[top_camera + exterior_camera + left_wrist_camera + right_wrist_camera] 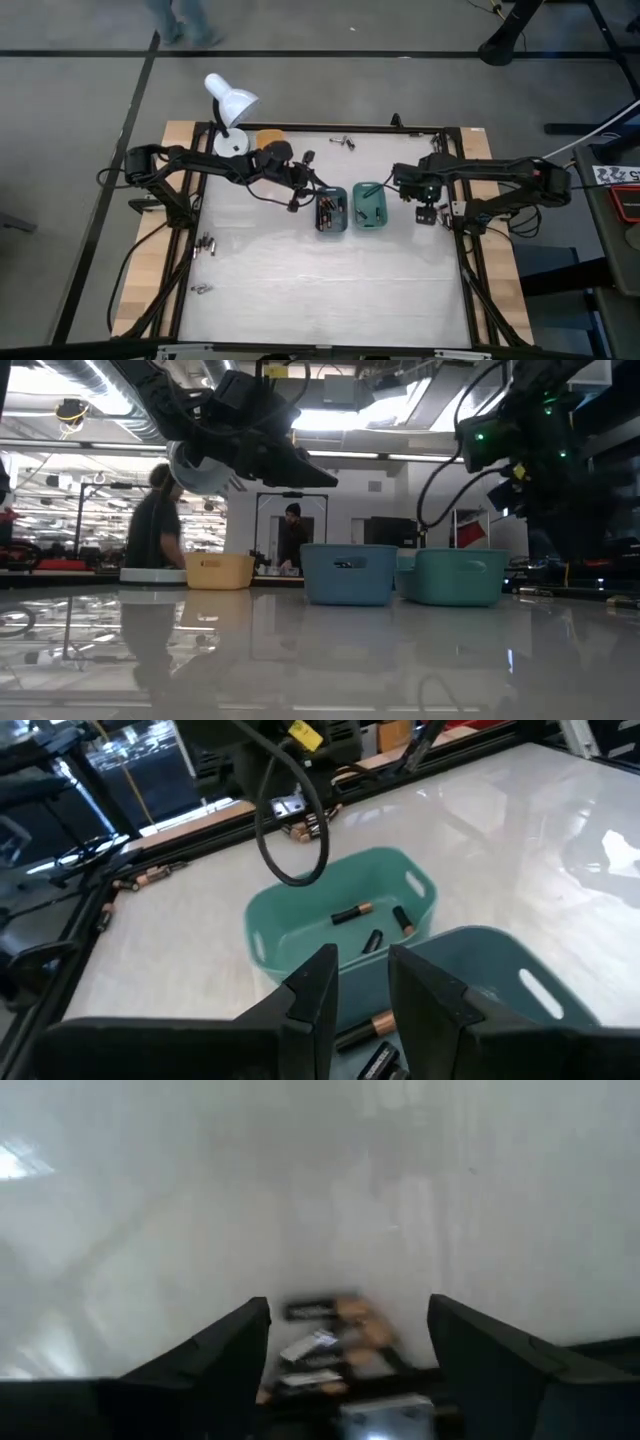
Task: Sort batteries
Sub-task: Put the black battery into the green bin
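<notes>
Two small trays stand side by side mid-table. The dark teal tray (332, 212) holds several batteries (328, 212), and the green tray (280, 945) holds three batteries (352, 913). My left gripper (362, 970) hangs over the dark teal tray's left end (500, 970), slanting toward the green one. Its fingers stand a narrow gap apart with nothing between the tips. My right gripper (348, 1305) is to the right of the green tray (370, 205). It points down, wide open, above a small heap of batteries (330, 1345) lying on the table.
An orange tray (268, 138) and a white desk lamp (230, 105) stand at the far left. Loose batteries lie by the far edge (345, 140) and at the left (207, 243), (202, 290). A black frame rail (462, 200) borders the table. People (155, 520) stand in the room behind.
</notes>
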`<state>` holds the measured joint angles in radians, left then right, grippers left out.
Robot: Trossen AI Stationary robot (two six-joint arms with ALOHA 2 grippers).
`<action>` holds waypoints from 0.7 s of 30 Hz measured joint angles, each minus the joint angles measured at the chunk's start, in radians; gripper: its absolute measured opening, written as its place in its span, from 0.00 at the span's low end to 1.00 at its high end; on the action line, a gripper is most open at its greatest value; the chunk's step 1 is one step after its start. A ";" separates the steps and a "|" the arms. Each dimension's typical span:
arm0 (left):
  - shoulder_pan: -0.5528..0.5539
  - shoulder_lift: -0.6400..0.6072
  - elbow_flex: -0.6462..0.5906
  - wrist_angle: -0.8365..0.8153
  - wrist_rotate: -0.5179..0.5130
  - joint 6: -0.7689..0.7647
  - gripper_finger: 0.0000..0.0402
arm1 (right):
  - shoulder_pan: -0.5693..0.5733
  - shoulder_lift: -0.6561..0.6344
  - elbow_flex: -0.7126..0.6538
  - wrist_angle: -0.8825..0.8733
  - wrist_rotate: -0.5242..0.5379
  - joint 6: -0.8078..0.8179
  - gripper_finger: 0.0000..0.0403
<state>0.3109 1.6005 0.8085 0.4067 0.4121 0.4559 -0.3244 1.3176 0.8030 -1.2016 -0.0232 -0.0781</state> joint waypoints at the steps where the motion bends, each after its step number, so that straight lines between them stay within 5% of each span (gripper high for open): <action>1: 0.003 0.000 0.000 -0.002 -0.001 -0.004 0.20 | -0.011 0.006 0.000 -0.003 -0.014 0.051 0.68; 10: 0.025 -0.001 0.000 -0.008 -0.001 -0.008 0.20 | -0.017 0.022 -0.018 0.012 -0.068 0.560 0.65; 21: 0.025 -0.002 0.001 -0.030 -0.001 -0.004 0.20 | 0.052 0.020 -0.191 0.128 -0.104 0.749 0.50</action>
<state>0.3355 1.5990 0.8093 0.3770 0.4107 0.4515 -0.2728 1.3376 0.6121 -1.0741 -0.1277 0.6704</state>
